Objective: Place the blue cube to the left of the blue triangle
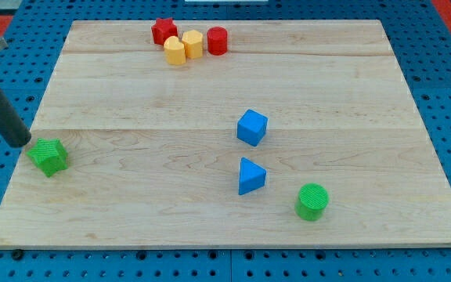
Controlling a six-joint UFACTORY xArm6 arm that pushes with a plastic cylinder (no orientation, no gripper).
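Moving at the board's left edge, my tip [22,142], clawless, could knock the green plastic block [48,157] beside it.

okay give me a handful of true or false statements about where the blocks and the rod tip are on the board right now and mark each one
1. The blue cube lies toward the view's top from the blue triangle. True.
2. My tip is touching the blue cube. False: it is at the view's left edge of the board, right beside the green star, far from both blue blocks.
3. The green cylinder lies to the view's right of the blue triangle, nearer the view's bottom. True.
4. The two yellow blocks sit alone at the view's bottom. False: they are at the view's top, clustered with the red star and the red cylinder.
5. The blue cube and blue triangle are pressed together. False: bare board shows between them.
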